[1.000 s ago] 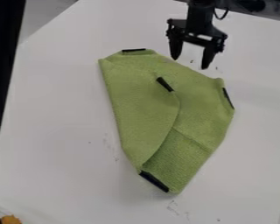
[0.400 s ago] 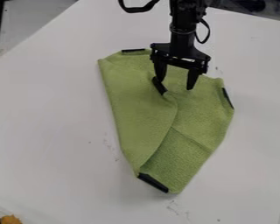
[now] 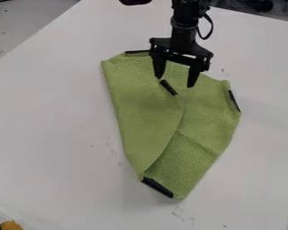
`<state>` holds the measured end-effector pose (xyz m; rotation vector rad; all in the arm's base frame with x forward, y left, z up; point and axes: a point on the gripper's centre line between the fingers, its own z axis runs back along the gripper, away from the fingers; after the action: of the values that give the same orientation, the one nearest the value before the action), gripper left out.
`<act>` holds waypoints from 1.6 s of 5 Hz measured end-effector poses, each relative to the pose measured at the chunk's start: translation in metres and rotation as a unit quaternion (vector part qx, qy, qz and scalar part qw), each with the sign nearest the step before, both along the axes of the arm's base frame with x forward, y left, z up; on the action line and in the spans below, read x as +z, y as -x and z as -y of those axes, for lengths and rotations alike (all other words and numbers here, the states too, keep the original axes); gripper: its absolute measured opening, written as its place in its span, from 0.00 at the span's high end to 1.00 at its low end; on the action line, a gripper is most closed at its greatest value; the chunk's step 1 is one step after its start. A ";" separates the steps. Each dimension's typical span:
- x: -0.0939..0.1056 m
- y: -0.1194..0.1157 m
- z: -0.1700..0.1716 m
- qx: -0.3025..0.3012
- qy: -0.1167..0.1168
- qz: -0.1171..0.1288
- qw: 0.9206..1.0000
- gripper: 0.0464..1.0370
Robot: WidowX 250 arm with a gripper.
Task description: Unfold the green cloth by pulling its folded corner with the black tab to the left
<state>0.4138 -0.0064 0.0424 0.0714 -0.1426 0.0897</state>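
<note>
Two fingers [image 3: 175, 82] stand apart above the green cloth [image 3: 147, 117], which lies folded on the white tabletop [image 3: 56, 134]; an orange thing [image 3: 11, 225] is cut off at lower left.

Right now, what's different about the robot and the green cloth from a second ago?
The black two-finger gripper moved down and left in the picture, over the folded green cloth with black edge strips, then slightly back up. It's open and took hold of nothing. The tall dark shape at the picture's left edge has gone. The cloth lies almost as before on the white table.
</note>
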 end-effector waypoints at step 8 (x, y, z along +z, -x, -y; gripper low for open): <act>-0.019 0.004 -0.003 0.009 0.041 0.017 0.999 0.80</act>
<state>0.4100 -0.0031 0.0237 -0.0112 -0.1715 0.1148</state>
